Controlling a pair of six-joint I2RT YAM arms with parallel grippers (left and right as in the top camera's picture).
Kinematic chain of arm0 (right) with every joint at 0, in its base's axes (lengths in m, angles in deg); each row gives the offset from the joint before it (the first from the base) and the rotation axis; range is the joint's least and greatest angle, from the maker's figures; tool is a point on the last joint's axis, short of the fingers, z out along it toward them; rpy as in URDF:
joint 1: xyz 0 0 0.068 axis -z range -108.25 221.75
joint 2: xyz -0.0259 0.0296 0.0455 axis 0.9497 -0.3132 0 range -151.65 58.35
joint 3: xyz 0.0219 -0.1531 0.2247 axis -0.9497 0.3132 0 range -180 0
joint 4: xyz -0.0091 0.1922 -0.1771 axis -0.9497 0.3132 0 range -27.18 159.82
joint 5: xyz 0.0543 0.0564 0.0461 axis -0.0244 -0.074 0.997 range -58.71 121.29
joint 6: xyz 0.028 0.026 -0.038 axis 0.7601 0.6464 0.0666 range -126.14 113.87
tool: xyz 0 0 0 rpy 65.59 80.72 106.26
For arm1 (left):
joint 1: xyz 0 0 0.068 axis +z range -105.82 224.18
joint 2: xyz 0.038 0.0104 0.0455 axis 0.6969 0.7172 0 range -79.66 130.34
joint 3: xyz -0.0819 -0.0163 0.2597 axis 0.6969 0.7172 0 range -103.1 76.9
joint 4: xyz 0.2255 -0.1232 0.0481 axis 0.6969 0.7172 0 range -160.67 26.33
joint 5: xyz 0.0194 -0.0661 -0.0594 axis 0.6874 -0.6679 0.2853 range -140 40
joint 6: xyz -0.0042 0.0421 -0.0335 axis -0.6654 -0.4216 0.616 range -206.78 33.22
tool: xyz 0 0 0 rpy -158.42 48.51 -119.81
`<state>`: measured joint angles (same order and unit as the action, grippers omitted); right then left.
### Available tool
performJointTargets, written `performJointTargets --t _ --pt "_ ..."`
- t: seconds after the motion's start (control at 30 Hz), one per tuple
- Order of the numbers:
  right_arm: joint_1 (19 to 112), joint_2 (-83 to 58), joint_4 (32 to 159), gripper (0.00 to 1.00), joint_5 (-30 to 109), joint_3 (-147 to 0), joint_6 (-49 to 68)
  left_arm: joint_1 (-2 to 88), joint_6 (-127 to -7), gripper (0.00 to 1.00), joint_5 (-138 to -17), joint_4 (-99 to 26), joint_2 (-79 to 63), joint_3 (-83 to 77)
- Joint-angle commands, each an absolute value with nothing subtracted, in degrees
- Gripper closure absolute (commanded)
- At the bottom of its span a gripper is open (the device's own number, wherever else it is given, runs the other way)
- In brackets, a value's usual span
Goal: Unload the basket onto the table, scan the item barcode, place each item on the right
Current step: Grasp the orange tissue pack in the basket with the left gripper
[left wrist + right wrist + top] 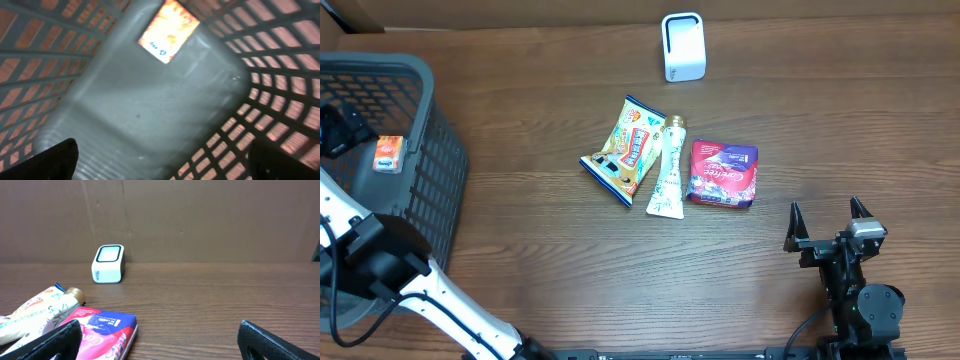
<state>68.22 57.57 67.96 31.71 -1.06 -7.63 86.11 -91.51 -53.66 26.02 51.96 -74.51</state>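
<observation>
Hanging inside the grey basket [432,150] at the desk's [570,270] left edge, the left gripper [165,162] has its fingers [50,160] spread wide, one in each lower corner of the wrist view, with nothing between them. Below it, a small orange packet [169,31] lies flat on the basket floor, close to one wall and clear of both fingers.

Near the front right corner of the desk, the right gripper [826,208] sits well above the wood with its fingers [50,342] also spread apart and empty, pointing toward the back edge.

Three more items lie in a tight row at the middle of the desk. A yellow snack bag [628,150] is on the left, tilted. A pale tube [668,168] with a gold cap lies just beside it, cap toward the back edge, its side touching or slightly overlapping the bag. A pink and purple packet [723,172] lies flat on the right, just beside the tube.

A white barcode scanner [683,46] stands upright near the back edge, well apart from the items and from both grippers. No barcode can be made out on any item.
</observation>
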Motion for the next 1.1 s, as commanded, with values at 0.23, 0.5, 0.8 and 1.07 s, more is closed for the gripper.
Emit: performJointTargets --t 0.23,0.5,0.8,1.07 --pt "67.74 58.18 67.59 0.0 31.34 -0.45 -7.72 85.69 -91.47 0.0 -57.14 26.15 43.82 -73.79" --pt "67.74 58.18 67.59 0.0 31.34 -0.45 -7.7 86.15 -91.03 0.0 -56.99 24.25 35.04 -62.03" --pt "67.74 58.18 67.59 0.0 31.34 -0.45 -7.7 86.15 -94.13 0.0 -52.53 19.94 34.99 -51.08" --pt "67.74 58.18 67.59 0.0 31.34 -0.45 -7.7 86.07 -98.5 0.0 -56.09 7.97 34.99 -42.73"
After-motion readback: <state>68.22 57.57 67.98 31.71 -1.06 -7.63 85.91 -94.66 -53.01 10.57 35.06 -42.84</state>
